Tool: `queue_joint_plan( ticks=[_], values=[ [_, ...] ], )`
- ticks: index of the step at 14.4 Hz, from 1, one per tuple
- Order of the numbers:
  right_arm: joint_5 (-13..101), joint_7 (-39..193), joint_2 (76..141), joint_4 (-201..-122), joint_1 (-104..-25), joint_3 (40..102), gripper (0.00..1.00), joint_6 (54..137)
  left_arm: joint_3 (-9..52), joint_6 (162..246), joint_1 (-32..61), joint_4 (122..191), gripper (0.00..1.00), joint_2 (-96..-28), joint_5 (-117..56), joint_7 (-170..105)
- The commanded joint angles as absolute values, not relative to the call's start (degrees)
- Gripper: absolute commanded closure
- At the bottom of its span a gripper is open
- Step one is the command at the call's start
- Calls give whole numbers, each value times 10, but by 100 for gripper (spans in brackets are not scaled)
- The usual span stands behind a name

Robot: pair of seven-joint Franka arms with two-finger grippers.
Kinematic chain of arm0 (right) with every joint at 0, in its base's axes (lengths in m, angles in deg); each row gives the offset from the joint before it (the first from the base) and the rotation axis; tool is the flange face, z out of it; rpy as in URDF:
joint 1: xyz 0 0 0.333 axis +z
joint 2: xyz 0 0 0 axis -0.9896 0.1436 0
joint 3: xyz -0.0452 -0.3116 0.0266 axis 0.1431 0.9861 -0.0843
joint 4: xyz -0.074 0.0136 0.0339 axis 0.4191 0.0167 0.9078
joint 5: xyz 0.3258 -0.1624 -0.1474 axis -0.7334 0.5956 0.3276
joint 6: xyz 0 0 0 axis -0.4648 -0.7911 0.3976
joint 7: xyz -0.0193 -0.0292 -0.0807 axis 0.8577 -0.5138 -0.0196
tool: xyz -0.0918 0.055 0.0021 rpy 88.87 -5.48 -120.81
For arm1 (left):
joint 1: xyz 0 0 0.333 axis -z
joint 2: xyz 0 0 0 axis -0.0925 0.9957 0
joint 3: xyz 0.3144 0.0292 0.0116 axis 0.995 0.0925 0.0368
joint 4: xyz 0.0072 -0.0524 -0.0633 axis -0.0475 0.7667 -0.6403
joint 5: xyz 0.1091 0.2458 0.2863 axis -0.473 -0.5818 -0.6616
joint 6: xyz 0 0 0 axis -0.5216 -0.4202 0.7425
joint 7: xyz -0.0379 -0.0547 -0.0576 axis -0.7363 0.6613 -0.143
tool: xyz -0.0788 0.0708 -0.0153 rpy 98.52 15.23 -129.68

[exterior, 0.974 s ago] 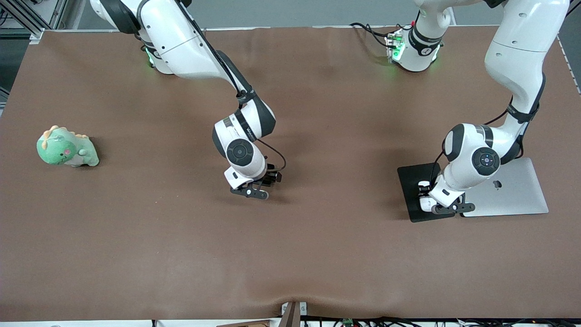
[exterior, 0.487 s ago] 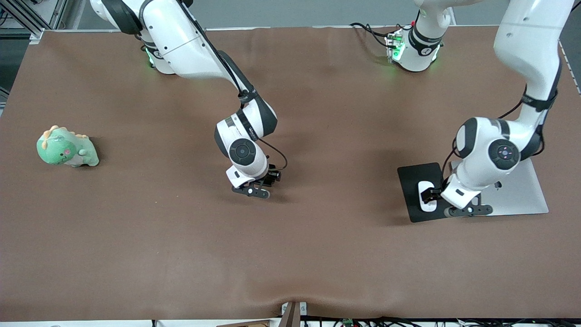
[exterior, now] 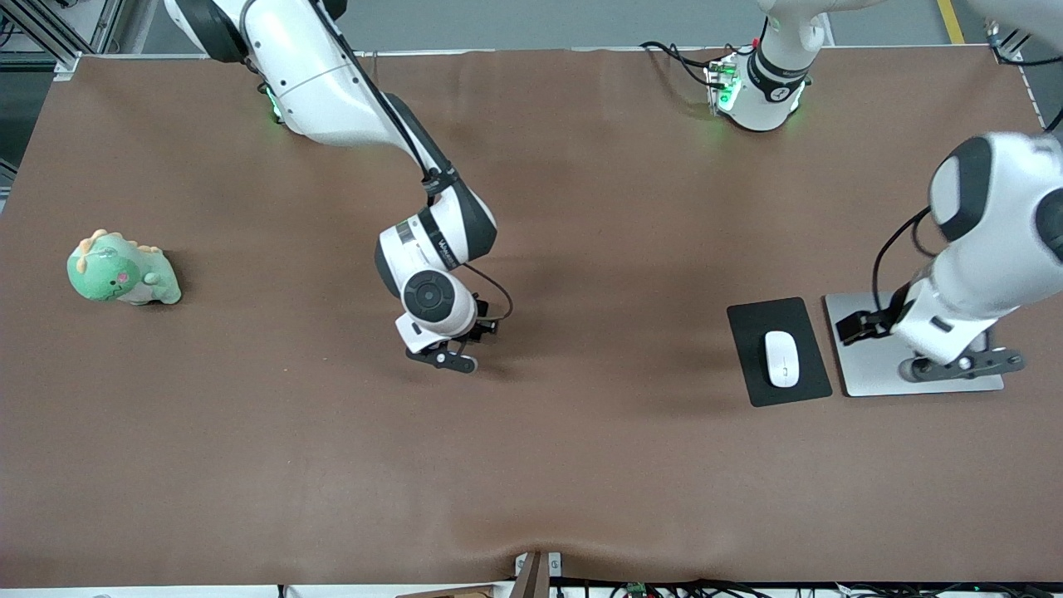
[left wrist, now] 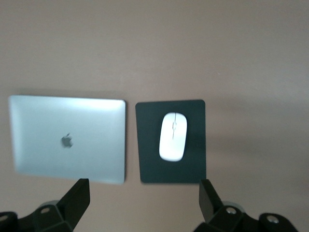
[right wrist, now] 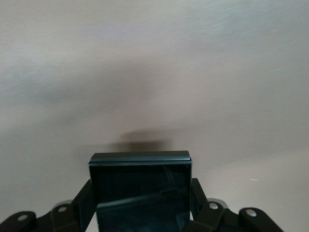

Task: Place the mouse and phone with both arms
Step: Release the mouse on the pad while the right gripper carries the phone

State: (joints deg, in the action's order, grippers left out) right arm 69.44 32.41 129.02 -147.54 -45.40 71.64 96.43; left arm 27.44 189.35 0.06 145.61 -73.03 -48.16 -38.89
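Gripping the phone (right wrist: 140, 188) between closed fingers, the right gripper (exterior: 444, 355) hangs just above mid-table, well apart from the laptop (exterior: 872, 349) at the left arm's end. The mouse (exterior: 781, 359) lies lengthwise on its pad (exterior: 751, 320), beside the laptop. The left gripper (exterior: 955, 361), fingers spread and empty, hovers over the laptop.

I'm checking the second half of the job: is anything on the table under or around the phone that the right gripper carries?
Nothing visible. The right gripper is shut on the phone over bare brown table. The toy dinosaur sits toward the right arm's end, well apart; the mouse lies on its pad toward the left arm's end.
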Motion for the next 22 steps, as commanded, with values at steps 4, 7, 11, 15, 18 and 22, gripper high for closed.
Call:
queue_joint_plan(
  ticks=[4,7,11,15,18,22],
  values=[
    [698,425,1192,-1529,-543,710,100,887,266,1755,-5,1421,0,-827,-443,-377],
    [700,490,1144,-1573,-581,710,100,885,271,1746,3,1438,0,-860,-435,-363],
    [735,522,1114,-1601,-618,710,100,886,318,1743,49,1460,0,-883,-421,-358],
    [756,553,1111,-1628,-649,710,100,890,314,1742,47,1464,0,-889,-416,-358],
    [762,586,1104,-1647,-673,710,100,896,314,1741,43,1473,0,-893,-409,-342],
    [786,639,1082,-1724,-711,710,100,973,318,1739,41,1480,0,-903,-405,-328]
  ],
)
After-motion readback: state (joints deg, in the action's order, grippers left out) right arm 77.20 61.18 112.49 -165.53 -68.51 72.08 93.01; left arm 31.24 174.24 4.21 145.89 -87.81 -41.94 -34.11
